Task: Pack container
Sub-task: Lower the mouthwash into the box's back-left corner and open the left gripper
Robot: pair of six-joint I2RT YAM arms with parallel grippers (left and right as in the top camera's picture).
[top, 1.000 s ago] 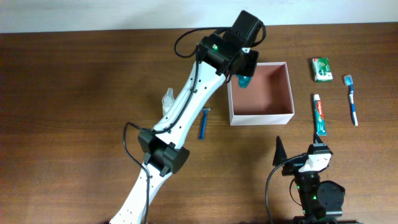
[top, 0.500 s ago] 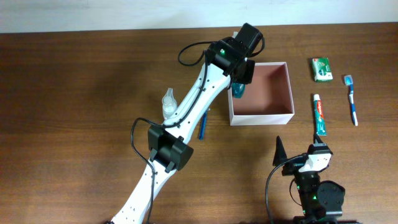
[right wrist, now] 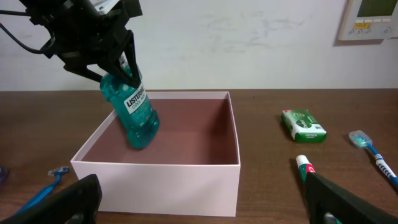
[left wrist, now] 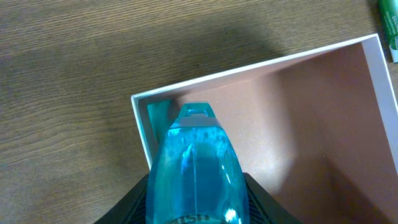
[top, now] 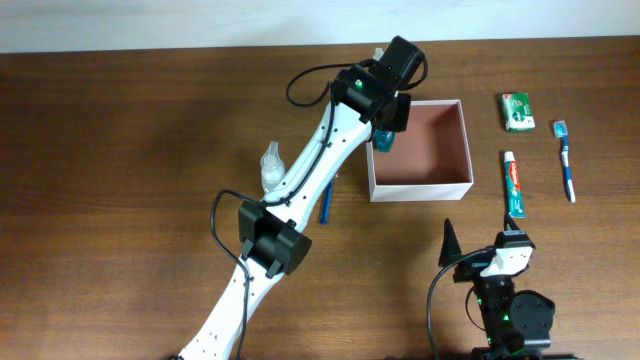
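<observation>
The container (top: 420,187) is a square white-walled box with a pinkish-brown inside; it also shows in the left wrist view (left wrist: 249,65) and the right wrist view (right wrist: 161,180). My left gripper (top: 386,128) is shut on a teal mouthwash bottle (right wrist: 134,109), tilted, its lower end inside the container's left part. The bottle fills the left wrist view (left wrist: 196,168) between the jaws. My right gripper (right wrist: 205,208) is open and empty, held well above the table's front, facing the container.
A blue razor (top: 327,197) and a small clear bottle (top: 270,166) lie left of the container. A toothpaste tube (top: 513,184), a green packet (top: 517,111) and a blue toothbrush (top: 566,160) lie to its right.
My left gripper has moved the mouthwash bottle lower into the container's left side over the last second. The right arm has not moved.
</observation>
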